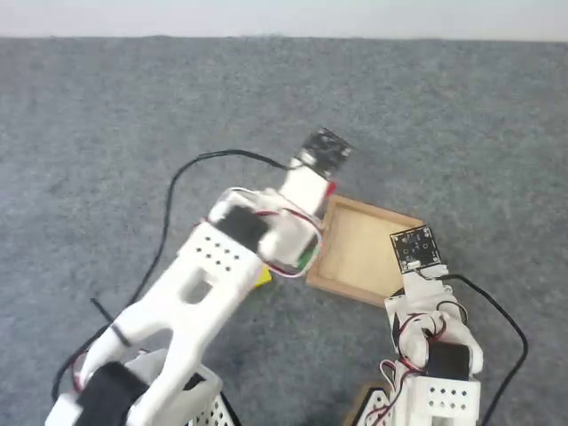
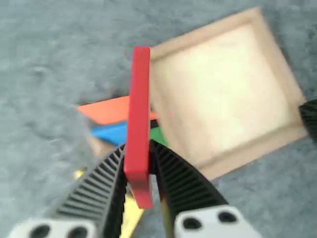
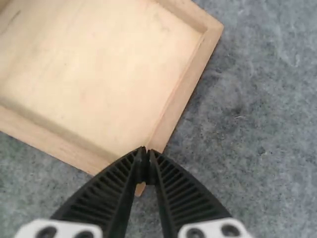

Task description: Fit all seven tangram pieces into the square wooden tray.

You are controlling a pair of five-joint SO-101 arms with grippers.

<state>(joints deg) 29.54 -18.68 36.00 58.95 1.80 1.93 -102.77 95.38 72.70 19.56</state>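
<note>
While the left hand (image 2: 141,163) is clamped on a red piece (image 2: 139,109) held on edge at the rim of the wooden tray (image 2: 223,84), an orange piece (image 2: 106,109), blue piece (image 2: 109,133), green piece (image 2: 158,135) and yellow piece (image 2: 131,213) lie on the grey surface (image 1: 106,106) beside it. Right hand (image 3: 145,158) is pressed together at a tray corner.
</note>
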